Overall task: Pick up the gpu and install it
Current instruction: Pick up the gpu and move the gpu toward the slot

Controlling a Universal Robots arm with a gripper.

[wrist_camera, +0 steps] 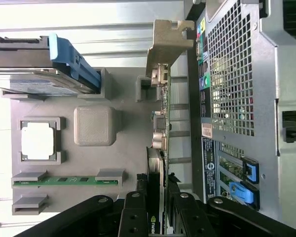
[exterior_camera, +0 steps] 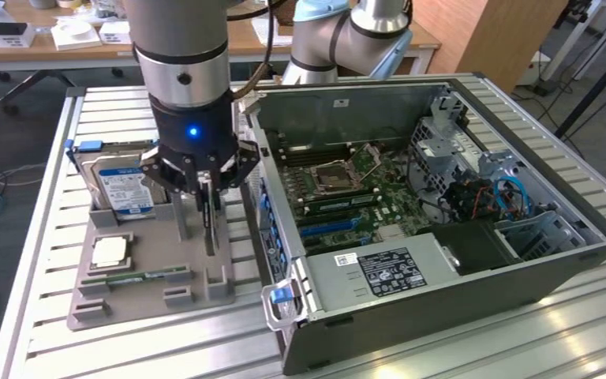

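My feed shows a slatted metal table with cluttered desks behind it. On the table, to the exterior view's left, lies a grey tray. An open case stands just beside it on the right, with its motherboard and power supply exposed.

I see the gripper hanging straight down over the tray's case-side edge, a blue light glowing on its body. Its fingers stand on either side of the gpu, and from the wrist view they look pressed against both faces of the card's upper edge, so I read it as gripped. The gpu stands on edge and upright. Its lower end reaches down to the tray, but I can't tell whether it sits in its slot or hangs just clear.

In the wrist view the card runs edge-on away from the fingers, between the tray and the case's rear panel. Its metal bracket is at the far end.

A hard drive stands upright at the tray's far end. The CPU lies flat in its pocket nearer the camera. The RAM lies just in front of it, held by two clips.
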